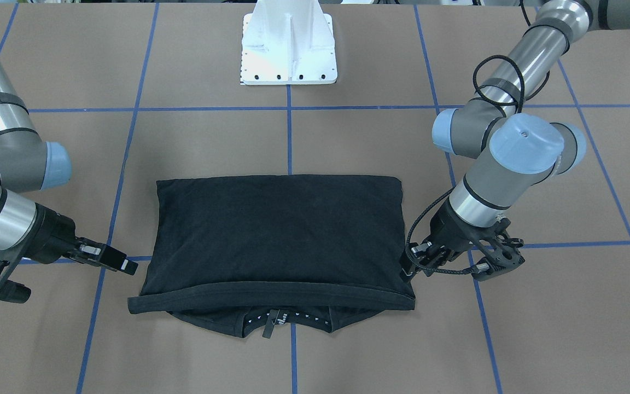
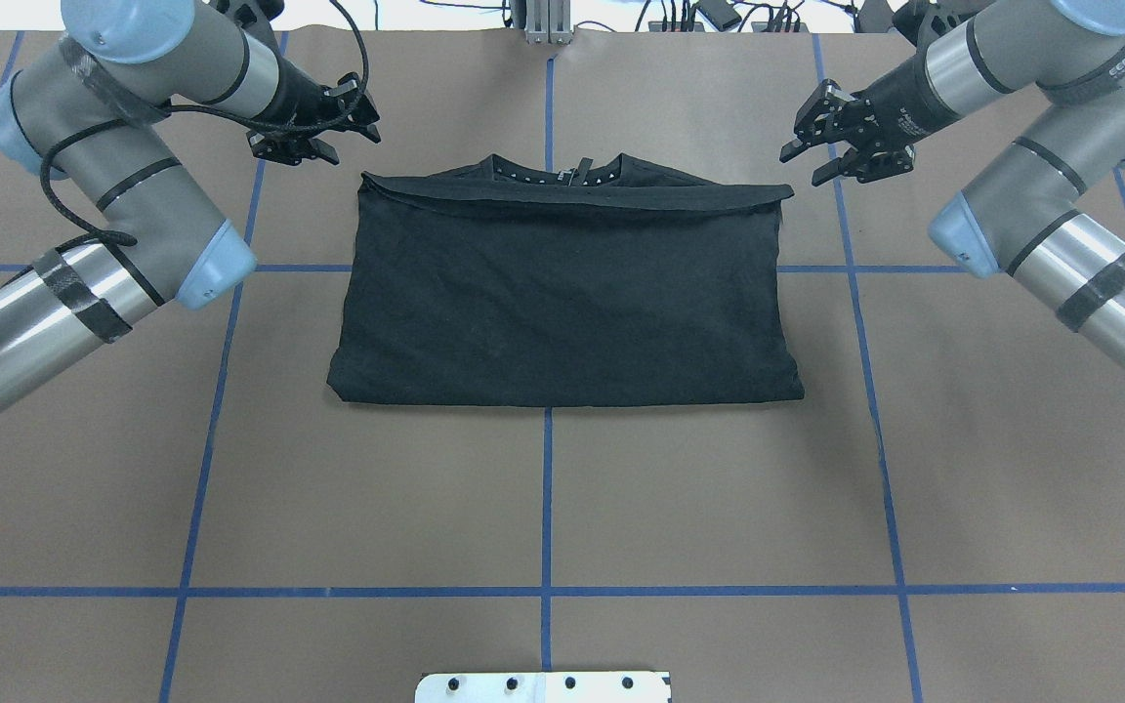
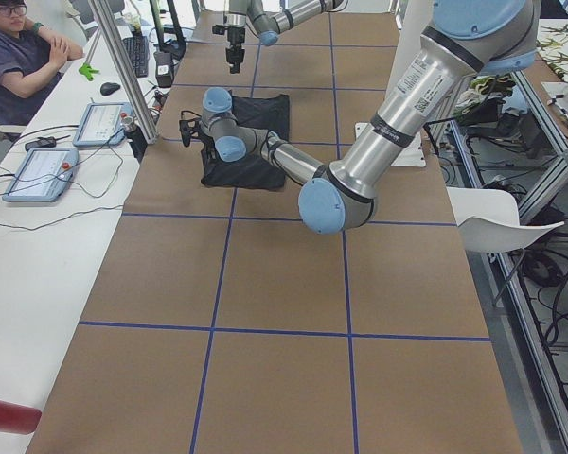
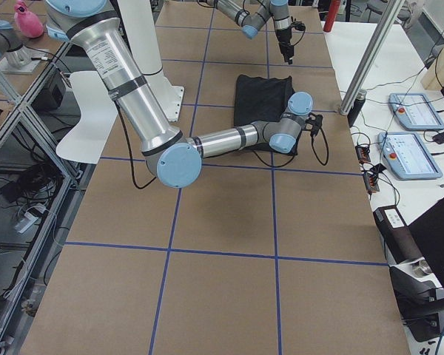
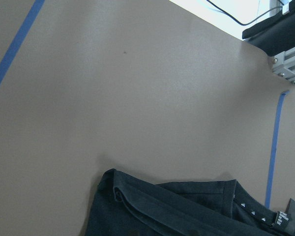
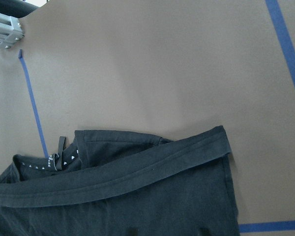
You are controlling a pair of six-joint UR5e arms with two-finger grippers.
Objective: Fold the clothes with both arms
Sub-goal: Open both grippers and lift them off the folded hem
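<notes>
The black T-shirt (image 2: 562, 293) lies flat on the table (image 2: 543, 508), straight out from the white pedestal base (image 1: 287, 49). Its folded edge is toward the base, and its hem (image 2: 572, 193) is laid across the collar (image 2: 562, 168) on the side away from the base. The left gripper (image 2: 348, 142) and right gripper (image 2: 805, 164) are just off the two corners farthest from the base. Both have fingers spread and hold nothing.

The step looks like taking those far corners for another fold. To do it well, each gripper should pinch every layer at its corner. Both should then lift together and keep the hem taut, so the stack does not skew.
</notes>
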